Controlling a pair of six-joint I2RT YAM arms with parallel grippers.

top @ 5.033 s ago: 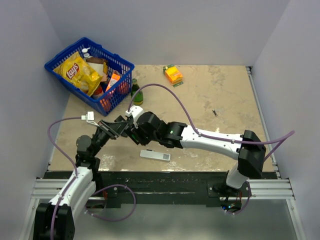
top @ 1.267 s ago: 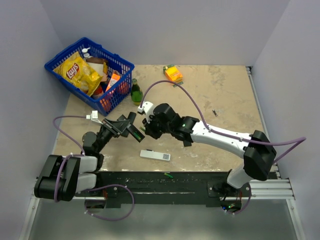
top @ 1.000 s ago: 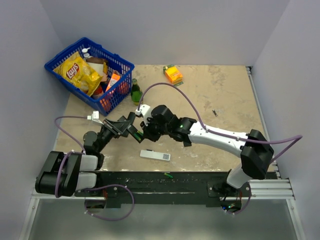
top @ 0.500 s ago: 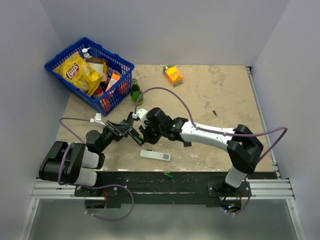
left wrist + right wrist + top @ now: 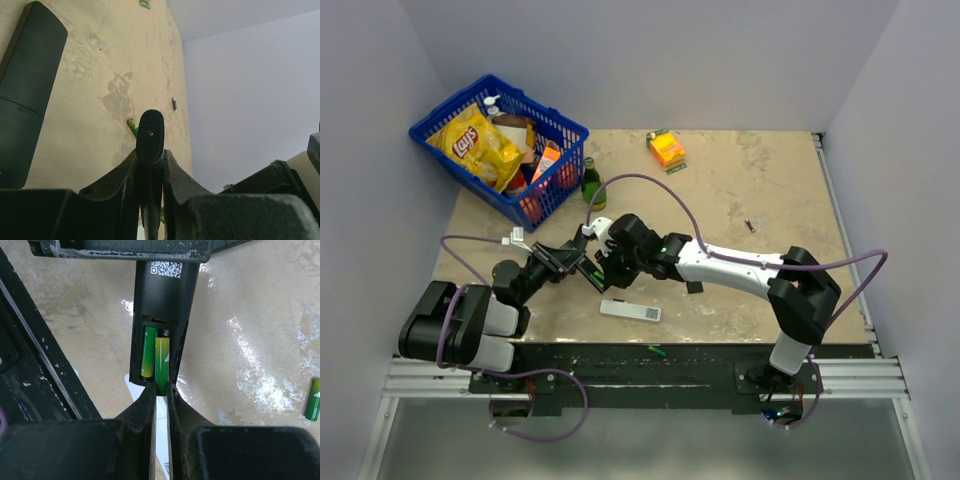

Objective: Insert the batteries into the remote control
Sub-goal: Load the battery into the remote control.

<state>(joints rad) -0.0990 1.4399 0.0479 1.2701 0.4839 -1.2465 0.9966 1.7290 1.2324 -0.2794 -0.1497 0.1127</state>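
Note:
My left gripper (image 5: 578, 262) is shut on the remote control (image 5: 588, 273), a slim black bar held off the table. The left wrist view shows it edge-on (image 5: 150, 135) between the jaws of the left gripper (image 5: 150, 161). In the right wrist view its open battery bay (image 5: 159, 352) faces me with one green battery (image 5: 148, 352) seated inside. My right gripper (image 5: 161, 390) is shut on a second battery (image 5: 162, 362), which lies lengthwise in the neighbouring slot with its far end at the spring. Another of the batteries (image 5: 313, 406) lies loose on the table; the left wrist view shows this loose battery (image 5: 132, 126) too.
A flat white remote (image 5: 630, 311) lies just in front of the two grippers. A blue basket (image 5: 565, 126) of groceries stands at the back left, with a green bottle (image 5: 591, 185) beside it. An orange box (image 5: 667, 148) sits at the back. A small black piece (image 5: 693, 287) lies by the right arm.
The right gripper has moved left to the held remote, and its elbow has folded inward. The left gripper with the remote has shifted only a little.

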